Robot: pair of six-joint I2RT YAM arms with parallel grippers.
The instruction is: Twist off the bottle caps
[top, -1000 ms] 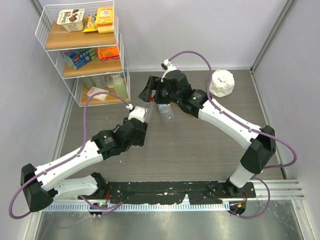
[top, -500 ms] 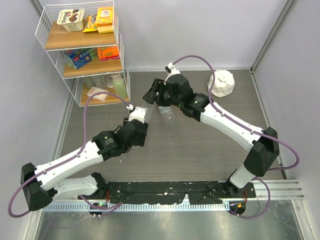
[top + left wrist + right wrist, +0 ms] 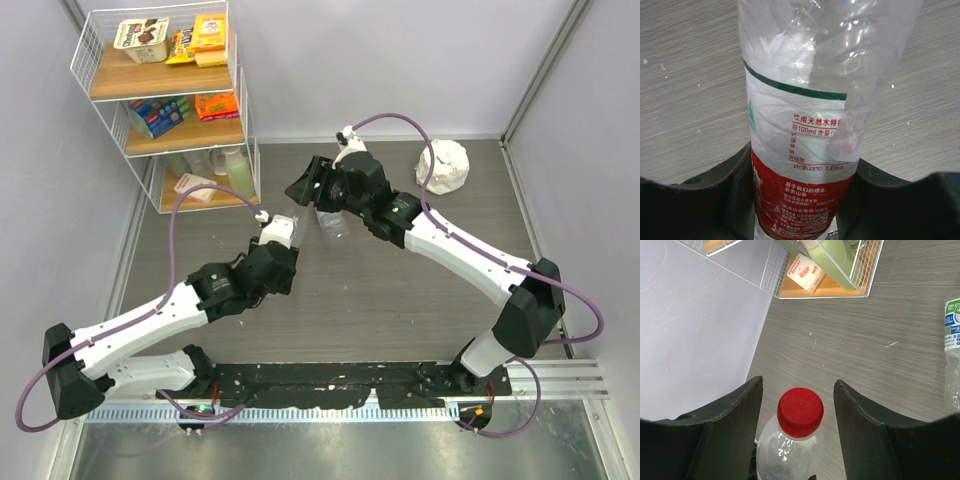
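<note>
Two bottles are showing near the middle of the table [image 3: 400, 300]. Your left gripper [image 3: 802, 165] is pinching the clear bottle with the red label [image 3: 800, 150] across its lower body. One finger is pressing on each side of the label, and the body is running up and toward the wrist camera.

The red cap [image 3: 800, 411] is sitting on that bottle's neck, still screwed on. Your right gripper [image 3: 798, 390] is hovering over it with the jaws spread, one finger on each side of the cap. A gap is showing on both sides, so nothing is touching the cap there.

The clear bottle with a blue-and-white label [image 3: 953, 340] is standing on the table near the held one, apart from both grippers. Its top is lying outside the right wrist view, and from above it is too small to read.

Off to the sides: the wire rack [image 3: 108, 85] is standing in the far left corner with boxes and packets on its shelves, and a white crumpled lump [image 3: 443, 166] is lying at the far right, well apart from the arms.
</note>
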